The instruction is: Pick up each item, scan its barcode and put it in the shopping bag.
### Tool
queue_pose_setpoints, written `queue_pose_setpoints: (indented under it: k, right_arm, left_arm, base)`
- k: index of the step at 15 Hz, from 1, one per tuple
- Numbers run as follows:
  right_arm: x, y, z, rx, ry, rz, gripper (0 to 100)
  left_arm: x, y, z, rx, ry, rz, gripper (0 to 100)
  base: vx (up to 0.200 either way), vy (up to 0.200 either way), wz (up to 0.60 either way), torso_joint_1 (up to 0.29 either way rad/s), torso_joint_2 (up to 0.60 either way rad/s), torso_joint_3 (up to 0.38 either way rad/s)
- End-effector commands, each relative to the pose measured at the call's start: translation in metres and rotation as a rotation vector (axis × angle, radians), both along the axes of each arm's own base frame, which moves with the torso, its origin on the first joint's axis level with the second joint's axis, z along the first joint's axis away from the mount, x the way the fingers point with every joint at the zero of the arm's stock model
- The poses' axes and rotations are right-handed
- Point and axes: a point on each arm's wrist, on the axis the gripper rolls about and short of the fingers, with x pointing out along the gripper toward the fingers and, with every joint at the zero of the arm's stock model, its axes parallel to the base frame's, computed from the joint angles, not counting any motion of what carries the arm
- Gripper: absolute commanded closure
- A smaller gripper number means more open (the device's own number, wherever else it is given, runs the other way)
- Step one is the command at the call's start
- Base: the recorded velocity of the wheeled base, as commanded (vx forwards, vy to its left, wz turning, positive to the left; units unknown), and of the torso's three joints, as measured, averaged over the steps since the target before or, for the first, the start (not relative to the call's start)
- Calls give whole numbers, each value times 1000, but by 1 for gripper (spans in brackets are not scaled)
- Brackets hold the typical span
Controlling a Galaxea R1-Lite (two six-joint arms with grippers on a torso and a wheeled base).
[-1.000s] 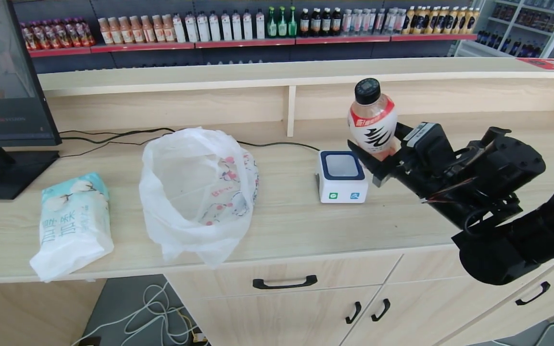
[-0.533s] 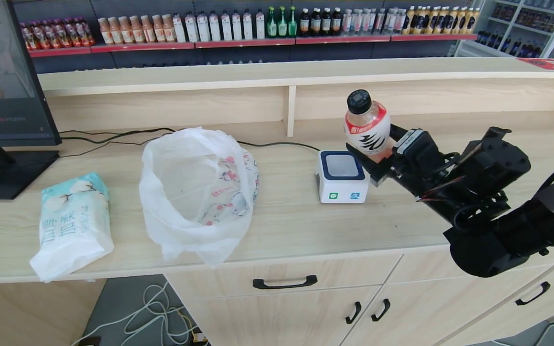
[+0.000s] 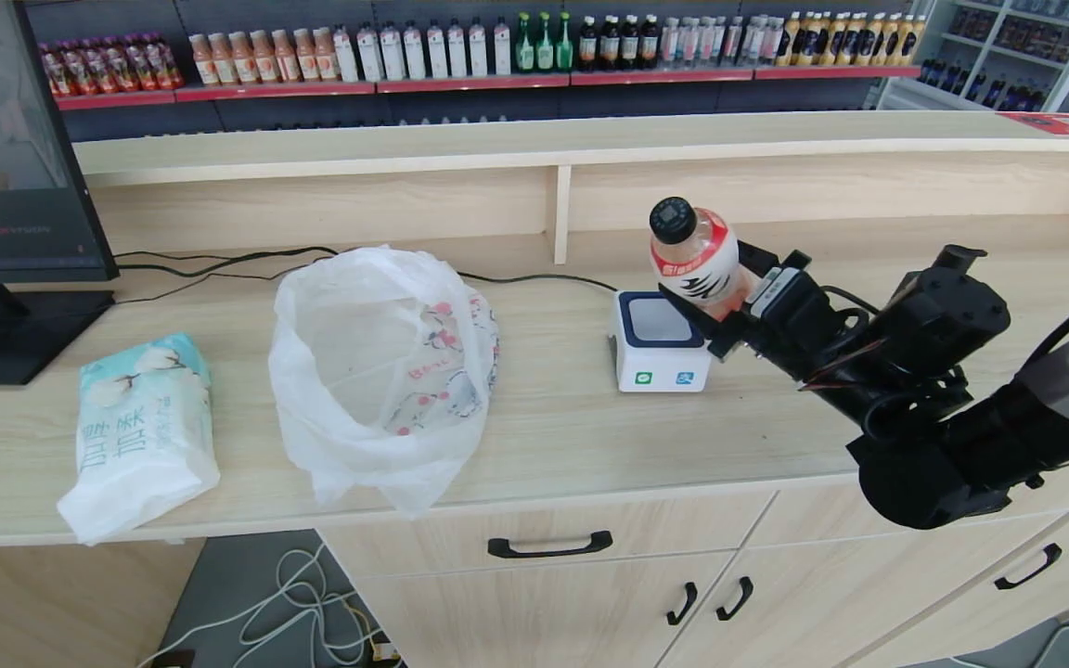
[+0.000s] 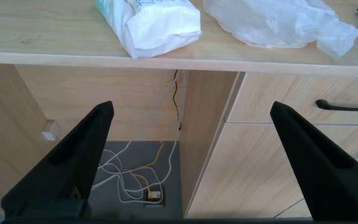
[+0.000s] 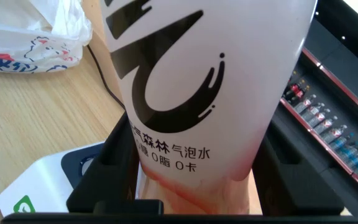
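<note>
With the right jaws clamped on the tilted bottle over the scanner, it may slip or hide its barcode; the left jaws gape empty.

Bright, even shop light, soft shadows below the counter (its long edges bow slightly).

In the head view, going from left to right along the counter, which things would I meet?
In order: tissue pack → bag → scanner. The bottle overlaps the scanner, so it is left out.
</note>
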Motion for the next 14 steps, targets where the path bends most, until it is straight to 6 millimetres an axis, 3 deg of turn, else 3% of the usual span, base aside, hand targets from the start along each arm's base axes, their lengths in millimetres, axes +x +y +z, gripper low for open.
queue_pose_setpoints:
  k: [1, 9, 14]
  right_arm:
    - [5, 0, -2, -3, -4, 3, 100]
    - [8, -2, -7, -23, 1, 28, 100]
    - [4, -2, 4, -11, -27, 25, 100]
  left_arm:
    - [0, 0, 0, 0, -1, 0, 0]
    - [0, 0, 0, 0, -2, 0, 0]
    - [0, 0, 0, 0, -2, 0, 0]
  base:
    - [0, 0, 0, 0, 0, 0]
    - [0, 0, 0, 0, 0, 0]
    - [0, 0, 0, 0, 0, 0]
